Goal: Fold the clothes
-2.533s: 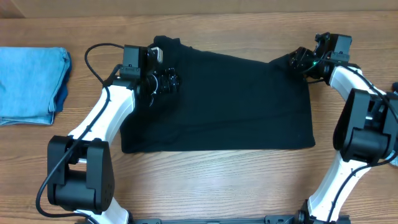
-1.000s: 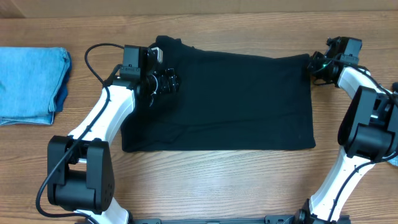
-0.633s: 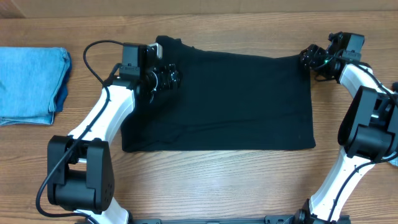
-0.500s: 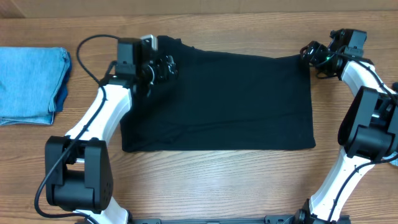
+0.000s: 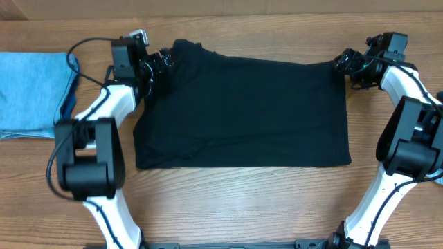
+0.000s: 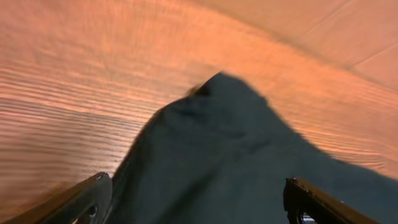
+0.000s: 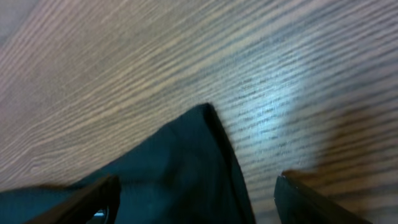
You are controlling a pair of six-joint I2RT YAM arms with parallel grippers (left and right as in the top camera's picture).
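Observation:
A black T-shirt (image 5: 242, 114) of the clothes lies flat on the wooden table, folded into a wide rectangle. My left gripper (image 5: 158, 61) hovers open at its far left corner, where a sleeve tip (image 6: 214, 118) lies between and below the spread fingers (image 6: 84, 199). My right gripper (image 5: 344, 63) stands open over the far right corner (image 7: 202, 127) of the shirt, with nothing held. A folded light blue garment (image 5: 34, 93) rests at the far left of the table.
Bare wood (image 5: 242, 200) stretches along the front of the table. The arm bases stand at the front left (image 5: 86, 173) and front right (image 5: 408, 155).
The right gripper opened and let go of the shirt's far right corner. The left gripper opened and swung left and back, off the cloth to its far left corner.

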